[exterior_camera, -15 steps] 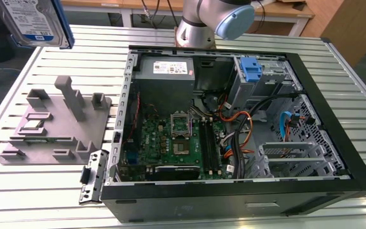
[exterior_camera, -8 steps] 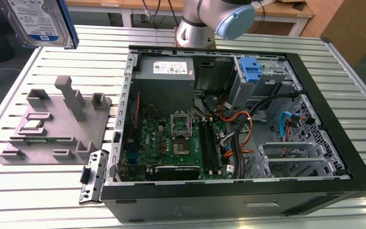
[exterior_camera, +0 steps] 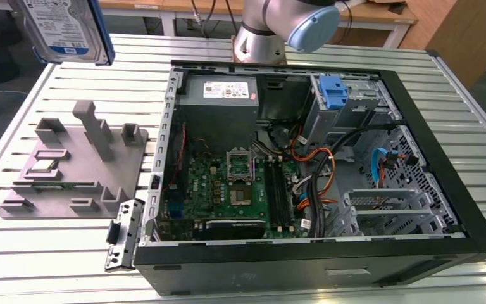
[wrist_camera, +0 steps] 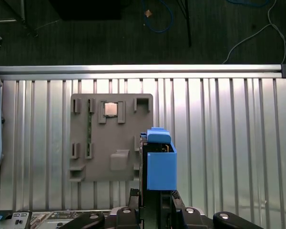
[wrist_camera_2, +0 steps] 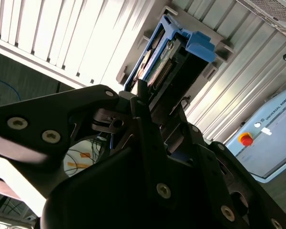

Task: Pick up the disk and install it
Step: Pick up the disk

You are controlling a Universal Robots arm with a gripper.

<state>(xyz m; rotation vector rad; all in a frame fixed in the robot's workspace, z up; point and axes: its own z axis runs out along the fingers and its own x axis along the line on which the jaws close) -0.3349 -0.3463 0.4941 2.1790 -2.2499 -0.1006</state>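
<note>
Clamping the flat silver-metal disk with blue plastic side rails [exterior_camera: 61, 28], the black end effector [wrist_camera: 155, 202] holds it upright above the ribbed metal tabletop [exterior_camera: 23, 266]. It hangs near the grey plastic fixture plate [wrist_camera: 112, 143] by one edge, well apart from the open black computer case [exterior_camera: 311, 266]. Judged rigid, fairly heavy and shock-sensitive; best gripped across its narrow sides.

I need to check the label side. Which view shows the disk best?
The exterior view: the disk hangs high at the exterior view's left, its labelled face turned to the camera. Both wrist views show the disk edge-on, clamped in the jaws, with the label hidden.
</note>
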